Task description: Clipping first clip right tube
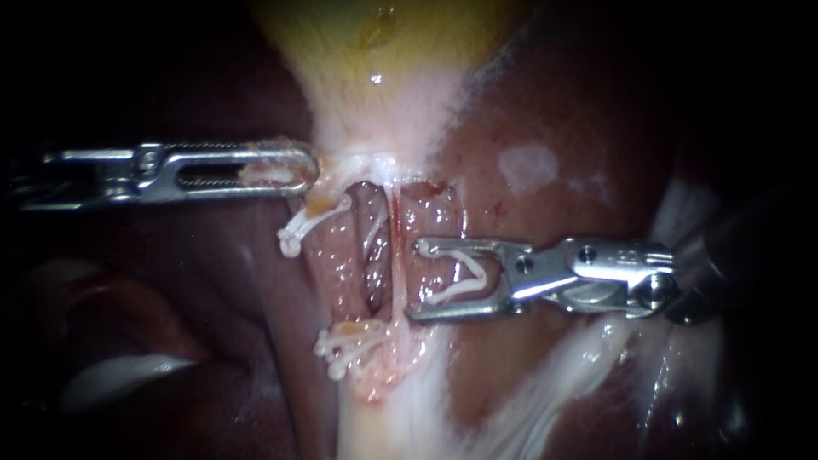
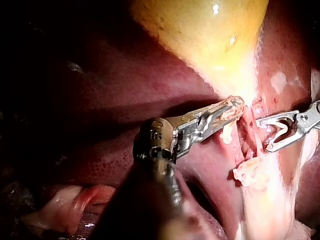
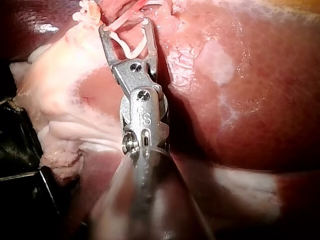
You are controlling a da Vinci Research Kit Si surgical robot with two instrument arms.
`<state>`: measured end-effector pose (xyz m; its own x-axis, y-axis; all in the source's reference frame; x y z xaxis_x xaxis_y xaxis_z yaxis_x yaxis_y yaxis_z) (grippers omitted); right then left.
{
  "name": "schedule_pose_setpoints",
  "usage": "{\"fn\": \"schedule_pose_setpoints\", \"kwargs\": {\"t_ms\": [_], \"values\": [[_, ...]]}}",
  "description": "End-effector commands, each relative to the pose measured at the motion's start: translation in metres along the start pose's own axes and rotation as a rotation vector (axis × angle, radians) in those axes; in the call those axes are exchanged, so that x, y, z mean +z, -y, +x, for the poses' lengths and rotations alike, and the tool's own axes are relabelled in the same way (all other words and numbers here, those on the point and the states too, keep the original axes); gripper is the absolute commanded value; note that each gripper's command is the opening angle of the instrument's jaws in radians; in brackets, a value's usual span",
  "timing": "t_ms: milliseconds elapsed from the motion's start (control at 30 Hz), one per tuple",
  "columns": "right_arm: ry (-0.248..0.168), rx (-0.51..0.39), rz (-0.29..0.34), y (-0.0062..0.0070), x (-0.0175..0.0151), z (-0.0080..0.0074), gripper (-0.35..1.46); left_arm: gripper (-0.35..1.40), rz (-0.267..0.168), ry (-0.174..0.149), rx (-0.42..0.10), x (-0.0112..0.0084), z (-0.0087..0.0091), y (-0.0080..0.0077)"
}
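reaching in crosswise from the right of the endoscope view, my right instrument (image 1: 417, 281) carries a white, v-shaped clip (image 1: 460, 277) in its claw. the claw stands wide, each half bearing on 1 leg of the clip, so it has hold of the clip and of nothing else i can make out. the right tube (image 1: 423, 209) runs down from the gallbladder (image 1: 375, 51), its long axis square to the claw, and lies right at the claw's tips. whether the tips already straddle it or merely lie in front of it, i cannot tell. this instrument is far the nearer of the 2. my left instrument (image 1: 302, 168) sits apart on the other side, its claw closed flat on a scrap of neck tissue (image 1: 268, 175) below the gallbladder. the left tube (image 1: 372, 255) between them bears fitted clips (image 1: 300, 228).

in the left wrist view, the left claw (image 2: 235, 106) is closed on that pale scrap, while the right claw (image 2: 265, 135) gapes toward it, the tubes between them.

in the right wrist view, the right claw (image 3: 125, 27) is spread with the clip (image 3: 131, 47) cradled inside, pink tissue just ahead of its tips and liver (image 3: 240, 100) beside it. i judge the next move needs a short advance along the shaft, so the tube sits deep in the clip's mouth before closing.
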<state>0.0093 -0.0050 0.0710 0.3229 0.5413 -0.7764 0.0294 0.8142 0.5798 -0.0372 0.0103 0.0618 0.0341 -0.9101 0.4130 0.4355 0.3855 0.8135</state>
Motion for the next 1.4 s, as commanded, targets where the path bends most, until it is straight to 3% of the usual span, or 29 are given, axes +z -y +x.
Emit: {"fn": "schedule_pose_setpoints", "kwargs": {"t_ms": [33,400,733,1100,1400], "values": [[0.002,0.006,0.005,0.0,0.0003,0.0001,0.49,-0.35,0.0,0.0,0.0,0.0,0.0,0.0],[-0.111,0.109,0.095,-0.0004,0.0029,0.0004,0.47,-0.35,-0.001,0.001,0.0,0.0001,0.0001,0.0],[-0.206,0.198,0.191,0.0,0.0033,0.0002,0.46,-0.35,-0.002,0.001,0.0,0.0002,0.0001,0.0],[-0.189,0.278,0.281,0.0015,0.0032,-0.0004,0.38,-0.35,-0.001,0.001,0.001,0.0003,0.0002,-0.0001],[-0.182,0.301,0.289,0.0019,0.0032,-0.0012,0.28,-0.35,-0.001,0.001,0.002,0.0003,0.0003,-0.0002]]}}
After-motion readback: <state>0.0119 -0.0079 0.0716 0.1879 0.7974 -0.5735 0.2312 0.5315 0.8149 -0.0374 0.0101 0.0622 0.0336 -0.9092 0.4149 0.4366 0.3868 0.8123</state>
